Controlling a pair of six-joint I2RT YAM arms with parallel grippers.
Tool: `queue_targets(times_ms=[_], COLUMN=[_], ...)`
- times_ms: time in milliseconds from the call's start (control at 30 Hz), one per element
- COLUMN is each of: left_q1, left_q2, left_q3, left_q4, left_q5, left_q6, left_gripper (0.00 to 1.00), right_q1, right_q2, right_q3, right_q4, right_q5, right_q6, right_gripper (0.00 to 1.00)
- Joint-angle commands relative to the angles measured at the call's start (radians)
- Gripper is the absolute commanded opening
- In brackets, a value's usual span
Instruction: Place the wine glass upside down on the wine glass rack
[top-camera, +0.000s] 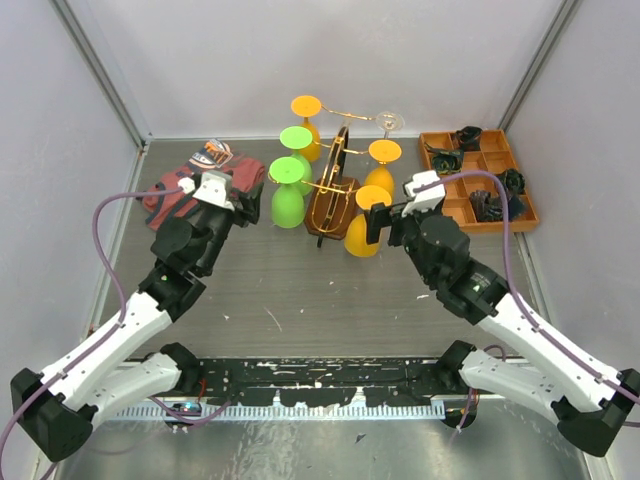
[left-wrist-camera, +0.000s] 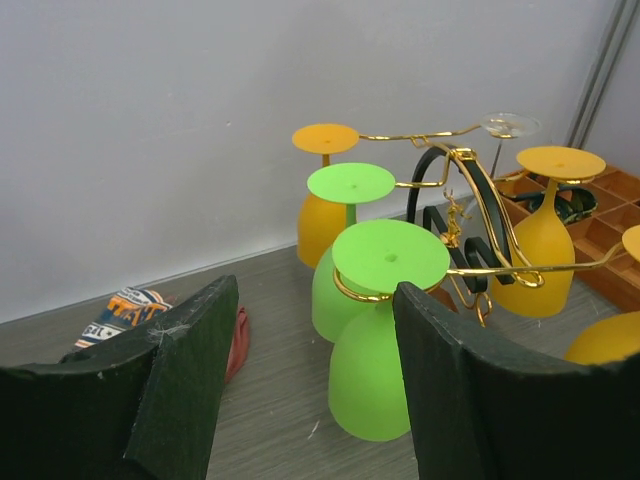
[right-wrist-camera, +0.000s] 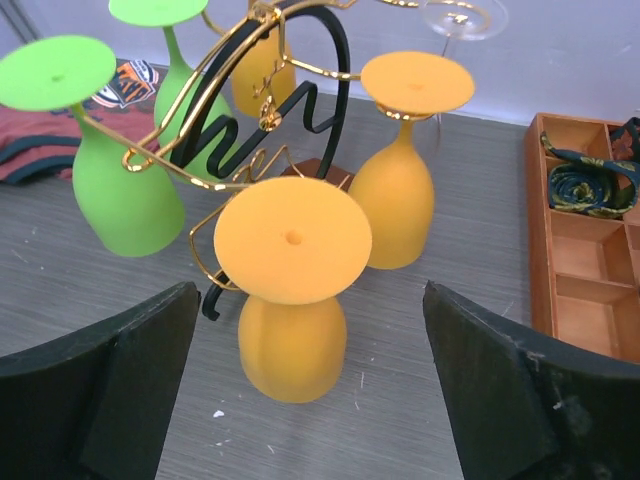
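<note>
Rack check. The wine glass rack (top-camera: 335, 190) stands mid-desk (top-camera: 300, 300), toward the back wall. 6 glasses hang on it foot-up: 2 green glasses (top-camera: 287, 205) on its left side, 3 orange ones at the back and right, and 1 clear glass (top-camera: 390, 122) at the far right tip.

The orange wine glass (right-wrist-camera: 292, 345) nearest the right arm is upside down, its stem caught in a gold scroll arm. Its rim sits low over the desk; we cannot tell whether it touches.

The left fingers (top-camera: 247, 205) are spread apart and hold nothing, and the near green glass lies just beyond their tips. The right fingers (top-camera: 378, 222) are likewise spread and empty, and the orange wine glass is framed between them, apart from both.

Room: a brown compartment tray (top-camera: 495, 160) lies near the rack's right side and a red cloth (top-camera: 190, 190) near its left. Bare desk runs between the 2 arms, on the rack's near side.
</note>
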Motion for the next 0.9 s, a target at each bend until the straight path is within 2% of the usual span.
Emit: queue_targets(times_ms=[0,267,567,700,867], left_q1=[0.002,0.003,0.003,0.003,0.002], left_q2=[-0.036,-0.067,-0.079,-0.089,-0.092], left_q3=[0.092,0.13,0.145,0.145,0.143], left_q4=[-0.155,-0.268,-0.304,-0.309,-0.311], left_q5=[-0.054,-0.093,-0.105,-0.117,-0.12], left_q6=[-0.018,-0.031,-0.058,-0.047,-0.042], left_gripper=[0.7,0.7,0.7,0.71,0.71], right_q1=[0.004,0.005,0.004,0.004,0.004], right_q2=[0.013,-0.008,0.076,0.085,0.016], right_q3=[0.16,0.328,0.394,0.395,0.347], right_q4=[-0.214,-0.374,-0.434,-0.404,-0.317], right_q5=[0.059,0.061,0.033,0.02,-0.03], right_q6=[0.066,0.164,0.187,0.182,0.164], right_gripper=[1.0,1.0,1.0,1.0,1.0])
